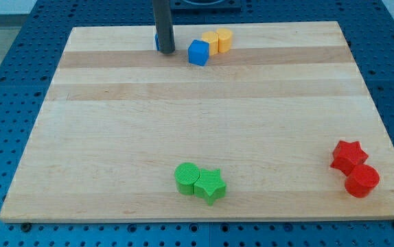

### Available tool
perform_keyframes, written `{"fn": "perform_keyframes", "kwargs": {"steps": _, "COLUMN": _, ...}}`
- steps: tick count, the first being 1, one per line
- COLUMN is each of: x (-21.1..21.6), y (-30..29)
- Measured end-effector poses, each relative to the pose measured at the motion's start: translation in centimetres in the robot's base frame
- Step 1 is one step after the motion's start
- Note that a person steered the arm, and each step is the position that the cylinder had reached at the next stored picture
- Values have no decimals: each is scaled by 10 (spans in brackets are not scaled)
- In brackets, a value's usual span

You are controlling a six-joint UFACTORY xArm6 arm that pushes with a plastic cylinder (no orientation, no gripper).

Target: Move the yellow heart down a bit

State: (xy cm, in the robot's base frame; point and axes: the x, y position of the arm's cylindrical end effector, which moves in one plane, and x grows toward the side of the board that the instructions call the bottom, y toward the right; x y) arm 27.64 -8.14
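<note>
Two yellow blocks sit near the view's top, touching each other: one on the left and one on the right. I cannot tell which is the heart. A blue cube touches the left yellow block at its lower left. My tip is to the left of the blue cube, a short gap from it. A second blue block is mostly hidden behind the rod.
A green cylinder and a green star touch near the view's bottom centre. A red star and a red cylinder touch at the lower right. The wooden board lies on a blue perforated table.
</note>
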Motion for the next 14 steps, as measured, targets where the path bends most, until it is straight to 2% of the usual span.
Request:
{"fn": "perform_keyframes", "kwargs": {"steps": 1, "x": 51, "y": 0}}
{"fn": "perform_keyframes", "kwargs": {"steps": 2, "x": 87, "y": 30}}
{"fn": "perform_keyframes", "kwargs": {"steps": 3, "x": 67, "y": 94}}
{"fn": "perform_keyframes", "kwargs": {"steps": 4, "x": 24, "y": 129}}
{"fn": "perform_keyframes", "kwargs": {"steps": 5, "x": 3, "y": 132}}
{"fn": "perform_keyframes", "kwargs": {"steps": 7, "x": -8, "y": 132}}
{"fn": "perform_keyframes", "kwargs": {"steps": 8, "x": -15, "y": 158}}
{"fn": "perform_keyframes", "kwargs": {"steps": 10, "x": -72, "y": 175}}
{"fn": "perform_keyframes", "kwargs": {"steps": 14, "x": -68, "y": 143}}
